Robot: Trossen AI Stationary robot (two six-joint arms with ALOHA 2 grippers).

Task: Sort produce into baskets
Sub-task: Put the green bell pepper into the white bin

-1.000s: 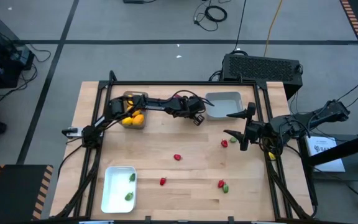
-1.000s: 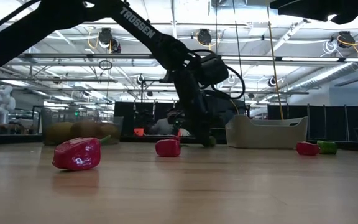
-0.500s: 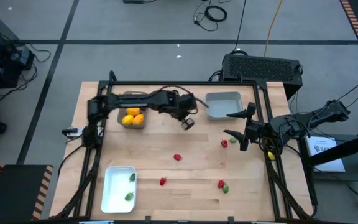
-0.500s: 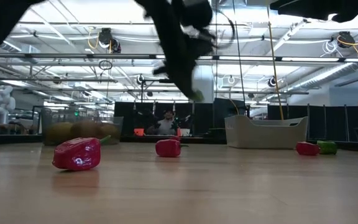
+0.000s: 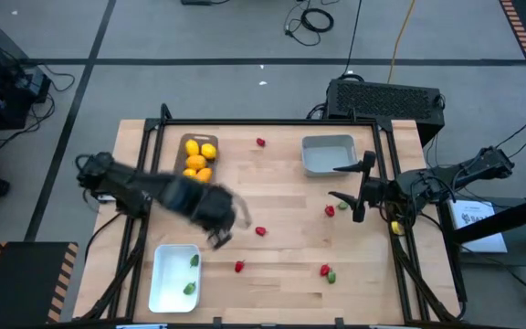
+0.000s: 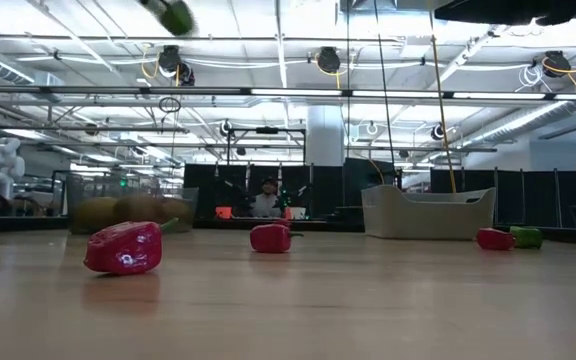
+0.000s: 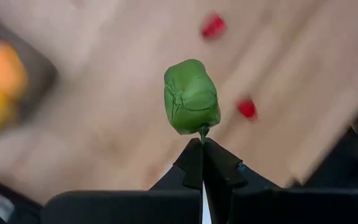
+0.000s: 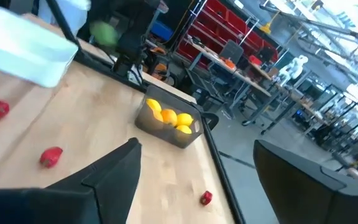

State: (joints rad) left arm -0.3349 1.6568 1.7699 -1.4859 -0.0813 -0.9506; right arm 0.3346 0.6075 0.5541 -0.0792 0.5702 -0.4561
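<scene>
- Counting in the high view: three baskets, a brown-grey tray (image 5: 196, 157) at upper left holding yellow and orange fruits (image 5: 198, 157), a light grey-blue tray (image 5: 327, 155) at upper right, and a white tray (image 5: 173, 276) at lower left holding two green leafy pieces (image 5: 193, 274); five red berry-like pieces (image 5: 261, 231) lie loose on the wooden table (image 5: 281, 256), plus one green piece (image 5: 332, 276) at lower right.
- The left gripper (image 7: 202, 144) is clamped tight on the thin stem of a crumpled green leafy piece (image 7: 191, 96).
- Half a second ago that arm reached by the grey-blue tray; now it blurs at centre-left, just above the white tray.
- The right gripper (image 5: 347, 183) hangs wide apart, empty, at the right edge, unchanged.
</scene>
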